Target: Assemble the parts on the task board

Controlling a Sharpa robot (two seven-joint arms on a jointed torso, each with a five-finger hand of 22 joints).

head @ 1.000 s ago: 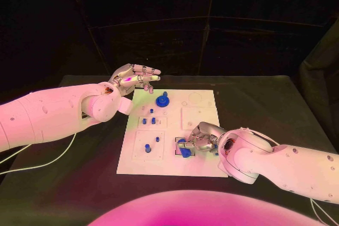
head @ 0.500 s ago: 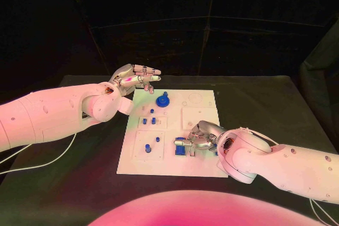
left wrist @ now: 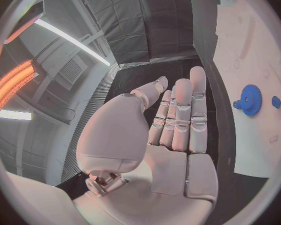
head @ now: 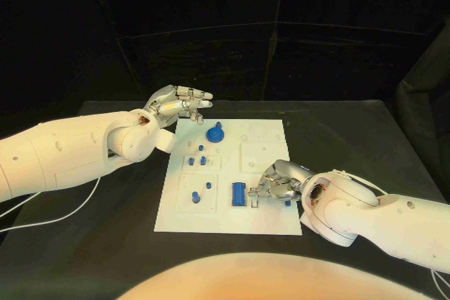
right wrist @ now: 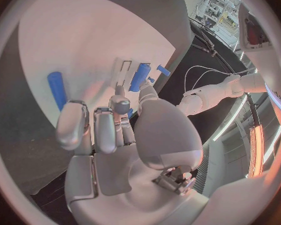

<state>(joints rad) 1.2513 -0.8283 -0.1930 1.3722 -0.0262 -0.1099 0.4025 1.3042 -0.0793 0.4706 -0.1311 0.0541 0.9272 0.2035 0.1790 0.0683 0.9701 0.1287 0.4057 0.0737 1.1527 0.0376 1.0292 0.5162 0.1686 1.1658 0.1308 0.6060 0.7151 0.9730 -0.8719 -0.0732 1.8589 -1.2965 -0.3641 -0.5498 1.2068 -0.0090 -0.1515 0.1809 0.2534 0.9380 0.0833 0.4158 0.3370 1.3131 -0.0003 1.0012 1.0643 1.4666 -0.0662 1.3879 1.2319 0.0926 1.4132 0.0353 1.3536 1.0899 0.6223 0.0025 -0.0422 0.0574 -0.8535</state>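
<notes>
1. The right hand (head: 275,183) sits low over the near right part of the task board (head: 268,132), fingers curled in and downward. In the right wrist view the same hand (right wrist: 112,130) has its fingertips (right wrist: 70,120) bent over the white surface with nothing between them, so it is closed on nothing.
2. Just beside those fingers, on the side toward the board's middle, a long blue bar (head: 239,194) lies flat on the board, lengthwise along it. No finger touches it.
3. The left hand (head: 178,103) hangs above the far left corner of the board, off the table, holding nothing. The left wrist view shows its fingers (left wrist: 178,115) stretched out straight and lying close together, thumb apart to one side.
4. Near that hand, at the far end of the board, stands a blue gear (head: 216,133) with a small blue piece beside it; it also shows in the left wrist view (left wrist: 250,99).
5. Between gear and bar, small blue pegs (head: 198,159) stand in the left column of the board, and another blue peg (head: 195,196) stands closer to the near edge.
</notes>
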